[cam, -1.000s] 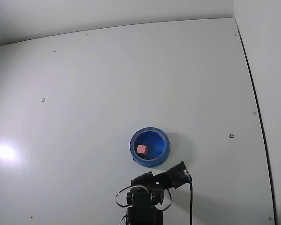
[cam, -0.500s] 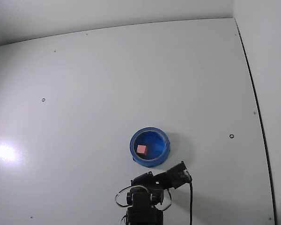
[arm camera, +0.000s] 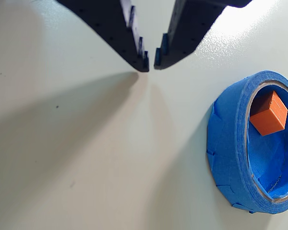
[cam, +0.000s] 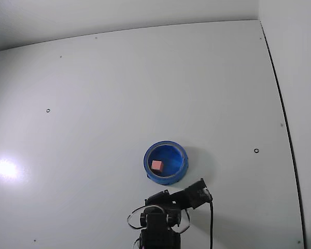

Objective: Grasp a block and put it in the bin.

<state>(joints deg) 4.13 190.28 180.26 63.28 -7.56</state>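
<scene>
Wrist view shows the jaws [arm camera: 150, 61] nearly pressed together with only a sliver between the tips, pinching nothing, poised over bare desk [arm camera: 77, 158]. Off to their right, the block [arm camera: 269, 114] lies inside the bin [arm camera: 228, 143], so the drop looks done and the arm seems parked clear.

plain white table [cam: 119, 78], blue bin [cam: 147, 164] resting on it near the arm base [cam: 158, 231]

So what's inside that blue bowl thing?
One small orange-red block sits inside the blue bin, resting on its floor near the wall. Nothing else shows in there, though in the wrist view the near wall hides part of the floor. The hand holds nothing.
</scene>
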